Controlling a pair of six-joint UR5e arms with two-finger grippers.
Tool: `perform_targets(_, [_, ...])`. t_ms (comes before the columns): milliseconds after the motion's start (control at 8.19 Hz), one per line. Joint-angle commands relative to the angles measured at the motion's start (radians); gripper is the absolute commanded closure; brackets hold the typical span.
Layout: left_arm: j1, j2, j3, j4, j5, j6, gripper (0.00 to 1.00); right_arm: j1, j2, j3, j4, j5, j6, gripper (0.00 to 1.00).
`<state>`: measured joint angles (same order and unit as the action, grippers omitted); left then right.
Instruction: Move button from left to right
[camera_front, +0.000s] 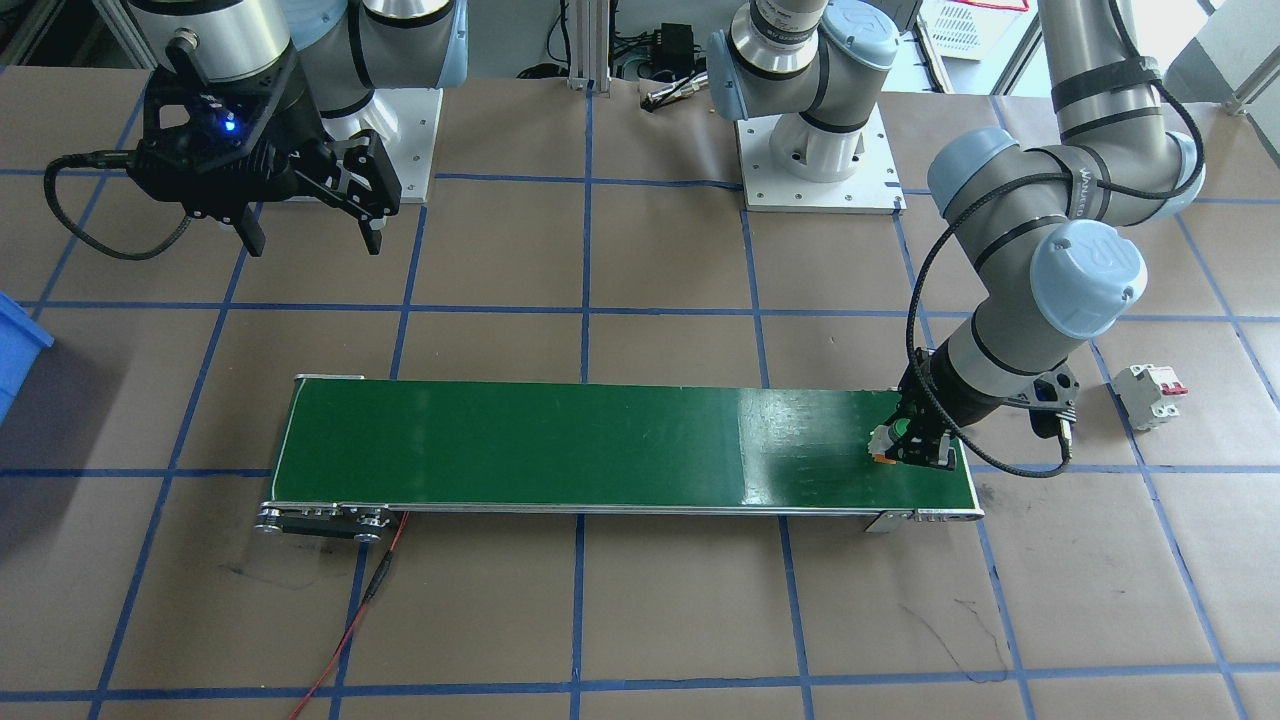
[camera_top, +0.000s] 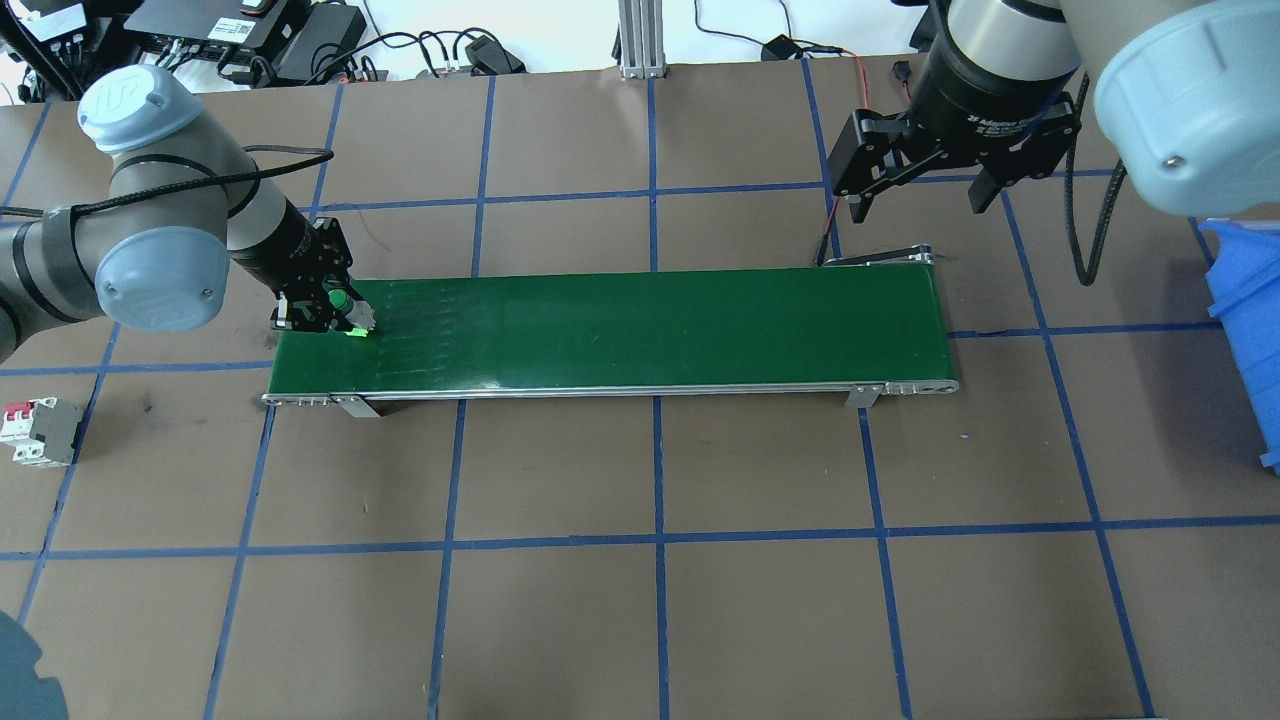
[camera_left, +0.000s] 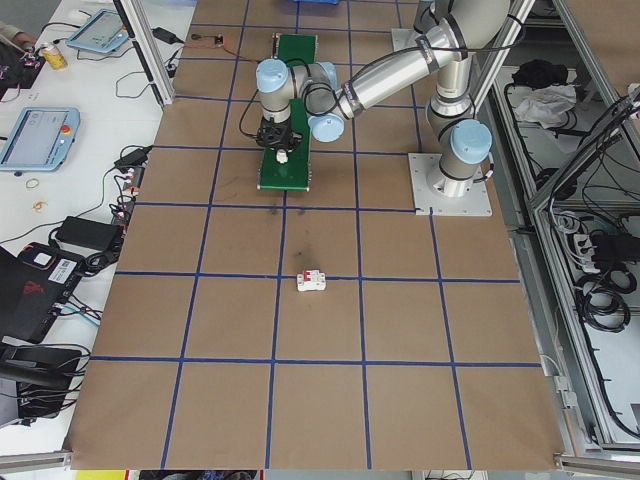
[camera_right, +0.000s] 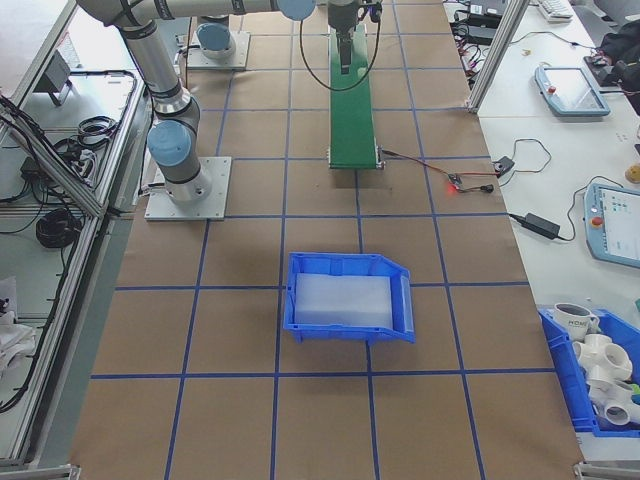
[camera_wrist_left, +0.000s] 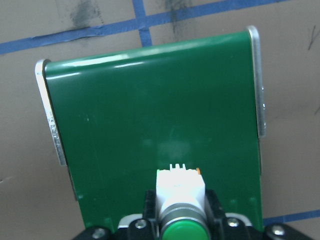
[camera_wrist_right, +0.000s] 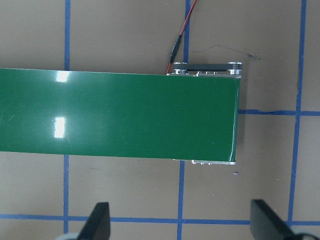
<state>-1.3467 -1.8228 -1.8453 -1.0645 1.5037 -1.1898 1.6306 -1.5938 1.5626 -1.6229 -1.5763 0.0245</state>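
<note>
The button (camera_wrist_left: 181, 182), whitish body with a round green cap, sits between the fingers of my left gripper (camera_wrist_left: 181, 202), which is shut on it. It hangs low over the left end of the green conveyor belt (camera_top: 650, 320); I cannot tell whether it touches the belt. The overhead view shows the button (camera_top: 347, 305) in the left gripper (camera_top: 335, 312), and the front view shows the button (camera_front: 888, 440) too. My right gripper (camera_top: 918, 205) hovers open and empty above the belt's right end, with its fingers (camera_wrist_right: 97, 222) spread wide.
A white circuit breaker (camera_top: 40, 432) with red levers lies on the table left of the belt. A blue bin (camera_top: 1250, 330) stands on the table right of the belt. A red wire (camera_front: 350, 620) runs from the belt's right end. Blue tape lines grid the brown table.
</note>
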Motion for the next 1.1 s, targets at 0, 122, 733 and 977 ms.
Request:
perform_targets(0, [0.000,-0.001,0.001,0.003,0.004,0.015,0.39,0.000,0.000,-0.001,0.011,0.002,-0.002,0.00])
perform_targets(122, [0.000,-0.001,0.000,0.002,0.004,0.013,0.14,0.000,0.000,-0.001,0.011,0.004,-0.002,0.00])
perform_targets(733, [-0.003,0.011,0.006,0.005,0.175,0.179,0.10,0.000,0.011,0.004,0.011,0.005,-0.002,0.00])
perform_targets(977, [-0.008,0.052,0.006,0.005,0.177,0.344,0.10,-0.003,0.020,0.034,-0.005,0.030,0.000,0.00])
